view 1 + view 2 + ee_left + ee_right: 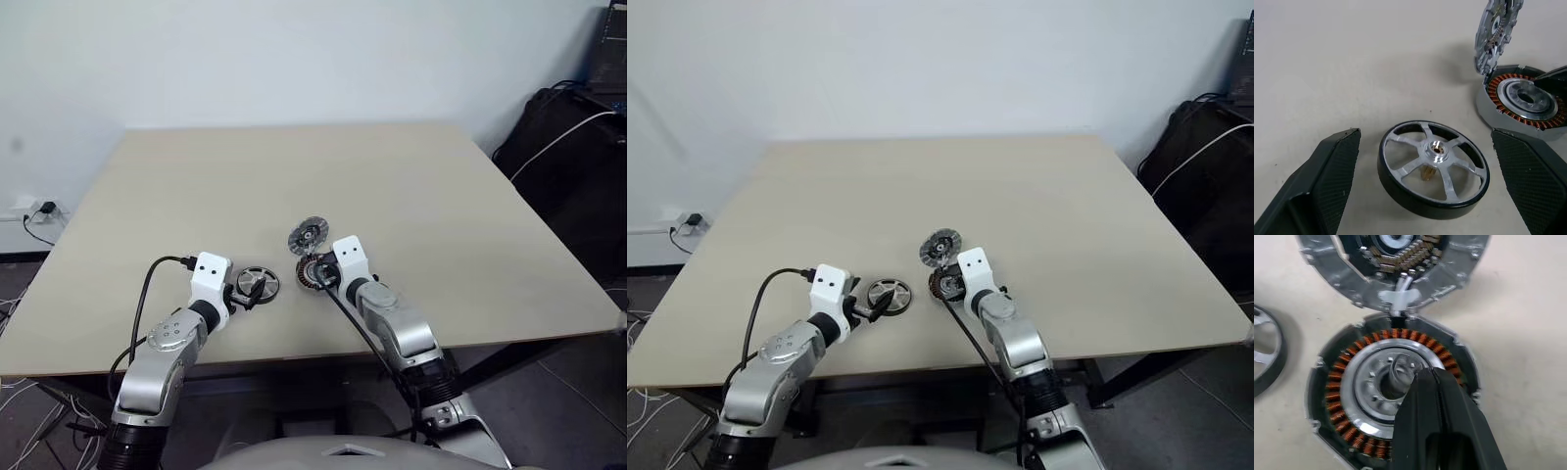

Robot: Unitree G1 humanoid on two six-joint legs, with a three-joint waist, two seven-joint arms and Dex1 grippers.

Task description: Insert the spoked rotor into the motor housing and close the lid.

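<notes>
We see the black-rimmed, silver-spoked rotor [1433,169] flat between our wide left gripper [1425,181]; our right gripper [1422,382], pinched on a thin metal ring, rests on the copper-wound housing [1342,396]; its ribbed lid [1352,279] hinges open.

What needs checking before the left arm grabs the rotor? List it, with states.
1. Spoked rotor lies flat on the table, between the left gripper's fingers: ok.
2. Left fingers open wide enough: ok.
3. Lid swung up off the motor housing: ok.
4. Housing centre free: not ok, the shut right gripper's tip sits on it.
5. Rotor shaft undamaged: cannot tell.
</notes>
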